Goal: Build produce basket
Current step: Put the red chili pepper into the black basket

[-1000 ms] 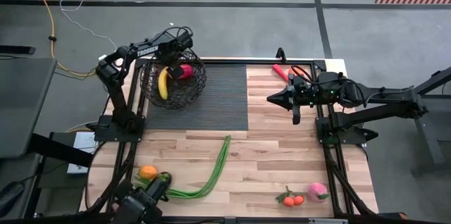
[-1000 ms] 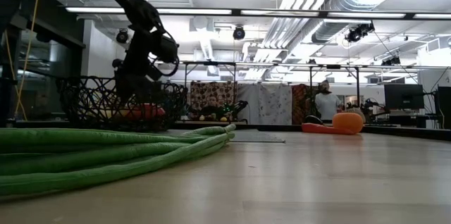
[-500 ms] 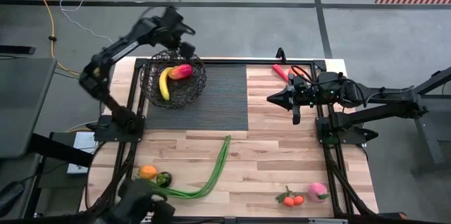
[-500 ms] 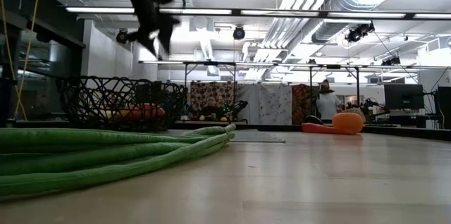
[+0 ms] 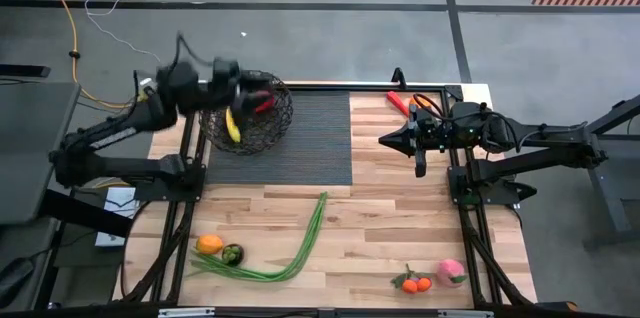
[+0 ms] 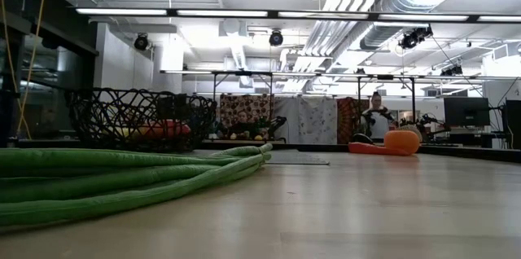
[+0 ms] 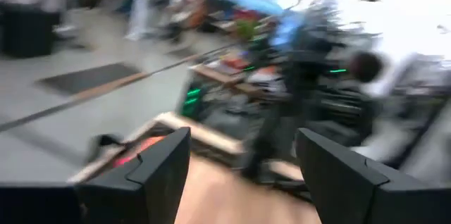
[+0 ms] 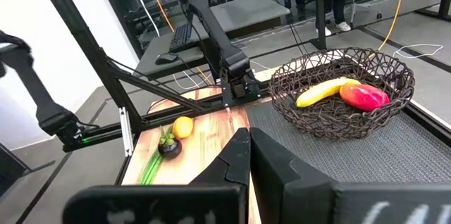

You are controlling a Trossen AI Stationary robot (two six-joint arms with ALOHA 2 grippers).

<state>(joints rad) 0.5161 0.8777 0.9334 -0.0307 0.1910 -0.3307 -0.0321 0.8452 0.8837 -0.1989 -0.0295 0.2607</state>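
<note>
The black wire basket (image 5: 247, 118) stands at the far left on a dark mat, holding a yellow banana (image 5: 232, 124) and a red-pink fruit (image 8: 365, 97). My left gripper (image 7: 239, 175) hangs high over the basket's far rim (image 5: 255, 90), pointing level, open and holding nothing. My right gripper (image 5: 385, 140) waits shut above the table's right side. On the bare wood lie an orange (image 5: 209, 244), a dark green fruit (image 5: 232, 254), long green stalks (image 5: 295, 243), small oranges (image 5: 415, 283), a pink fruit (image 5: 452, 271) and a red pepper (image 5: 400, 101).
The dark ribbed mat (image 5: 300, 143) covers the far middle of the table. The arm bases and their frames stand at the left (image 5: 165, 173) and right (image 5: 480, 183) edges. Bare wood (image 5: 400, 218) lies between the stalks and the right arm.
My left gripper has risen out of the basket and swung up high, tipping from pointing down to level. The red-pink fruit stays in the basket beside the banana.
</note>
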